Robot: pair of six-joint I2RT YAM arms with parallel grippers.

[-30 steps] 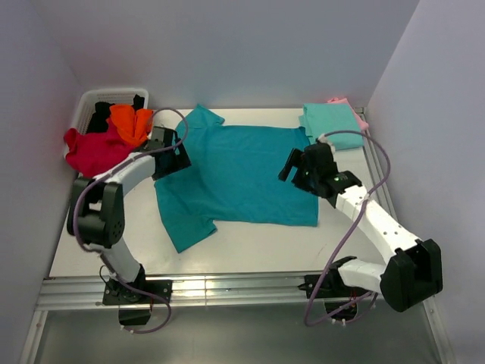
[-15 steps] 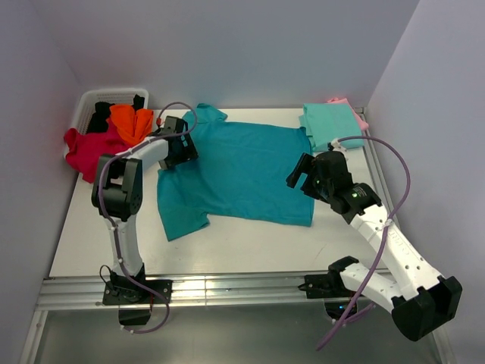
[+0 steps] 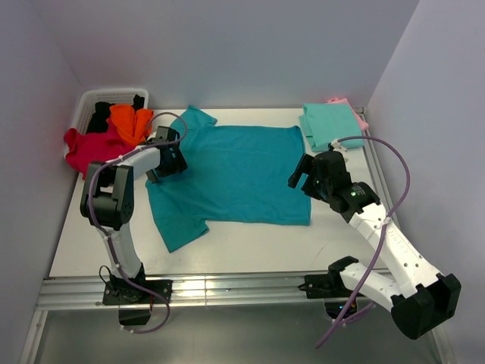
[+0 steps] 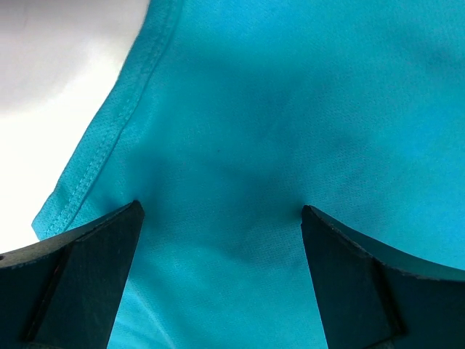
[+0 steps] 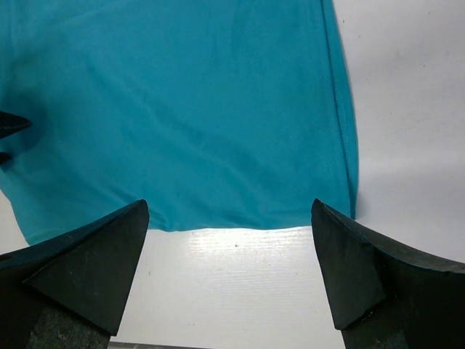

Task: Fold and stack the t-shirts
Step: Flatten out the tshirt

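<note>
The teal-blue t-shirt (image 3: 235, 171) lies spread flat in the middle of the table (image 3: 250, 246), probably so that it can be folded from both ends. The left tool (image 4: 221, 218) is close over the shoulder part, its fingers wide apart and holding nothing. The right tool (image 5: 229, 218) hangs over the hem corner at the other end, also open and empty. The mint-green t-shirt (image 3: 330, 121) lies folded at the far right corner on the pink one (image 3: 359, 120), so I think the stack grows there.

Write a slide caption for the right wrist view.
Open right tool above a corner of the spread teal t-shirt on the white table.
</note>
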